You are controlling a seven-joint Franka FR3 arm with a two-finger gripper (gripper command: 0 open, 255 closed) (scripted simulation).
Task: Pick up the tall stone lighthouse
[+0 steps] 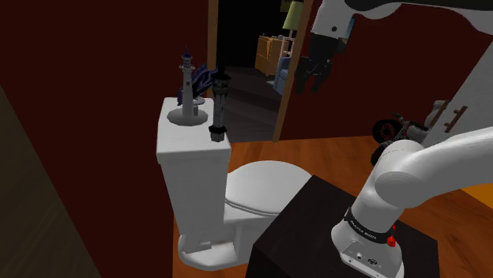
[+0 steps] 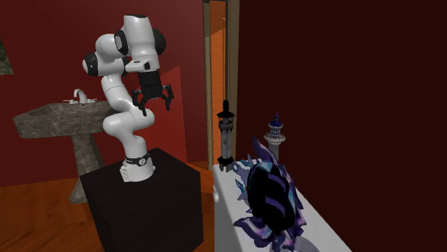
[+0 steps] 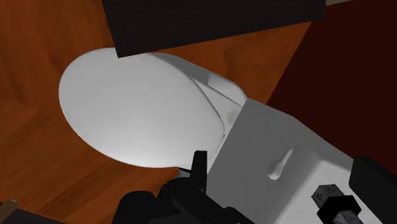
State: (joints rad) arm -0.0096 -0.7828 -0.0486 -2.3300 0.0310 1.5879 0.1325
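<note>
The tall lighthouse (image 1: 220, 107) is dark with a speckled grey stone look. It stands upright at the near corner of the white toilet tank lid (image 1: 182, 138). In the second exterior view the tall lighthouse (image 2: 226, 136) rises at the tank's end nearest the arm. In the wrist view part of the lighthouse shows at the lower right. My gripper (image 1: 314, 83) hangs open and empty, high above the toilet seat and off to the shoulder view's right of the lighthouse. In the second exterior view the gripper (image 2: 155, 106) also stands open.
A shorter pale lighthouse with a blue top (image 1: 187, 87) and a dark purple spiky ornament (image 2: 268, 193) share the tank lid. The shut toilet lid (image 3: 140, 108) lies below the hand. The black stand (image 1: 316, 229), a stone sink (image 2: 64, 118) and a doorway (image 1: 253, 55) surround it.
</note>
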